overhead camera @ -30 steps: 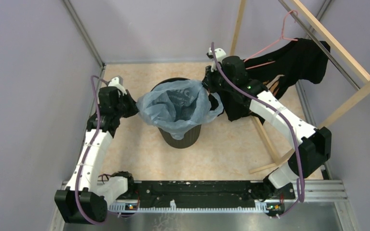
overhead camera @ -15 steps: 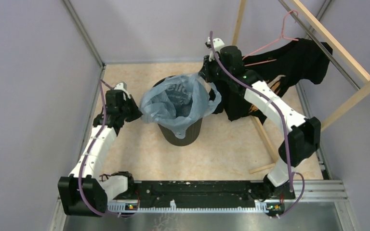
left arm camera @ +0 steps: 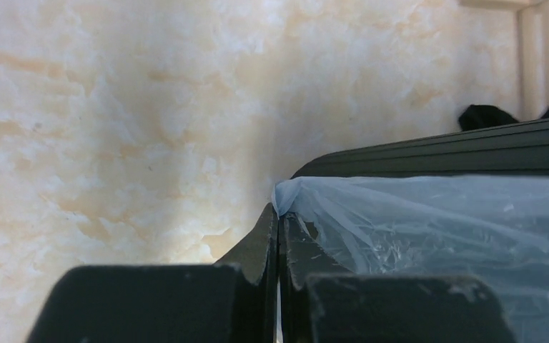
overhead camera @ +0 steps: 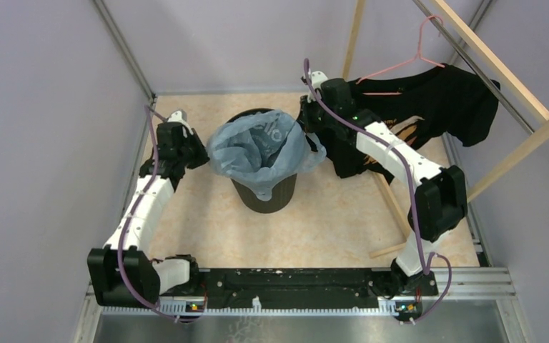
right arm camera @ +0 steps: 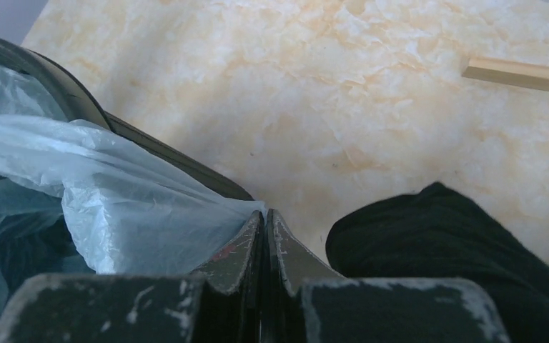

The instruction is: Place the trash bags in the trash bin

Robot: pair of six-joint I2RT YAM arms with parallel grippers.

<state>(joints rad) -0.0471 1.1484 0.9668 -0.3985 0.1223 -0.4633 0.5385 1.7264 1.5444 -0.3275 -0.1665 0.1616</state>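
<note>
Stretching a pale blue trash bag (overhead camera: pixel 257 143) across the mouth of the black trash bin (overhead camera: pixel 266 200), upright mid-table and a little toward the far side. Pinched at its left hem by the left gripper (left arm camera: pixel 279 214), closed tight with nothing but a fold of film between the fingertips, just outside the bin's left rim. Pinched at its right hem by the right gripper (right arm camera: pixel 266 218), likewise clamped hard on thin plastic, just beyond the right rim. Pulled from both sides, apparently to hold the opening wide and let the film settle over the rolled rim rather than slump inside. Mostly sunk into the bin, with a loose flap hanging over the near rim and part of the far rim showing bare.

Tight quarters on the right: a black shirt (overhead camera: pixel 443 93) on a pink hanger (overhead camera: pixel 400 66), slung from a wooden frame (overhead camera: pixel 504 75), hanging just beside the right gripper and likely to snag on any outward pull. Little slack on the left too, with the side wall (overhead camera: pixel 57 143) near the left arm. Open marble-patterned table (overhead camera: pixel 343 214) on the near side of the bin, seemingly the best room for lowering or drawing back.
</note>
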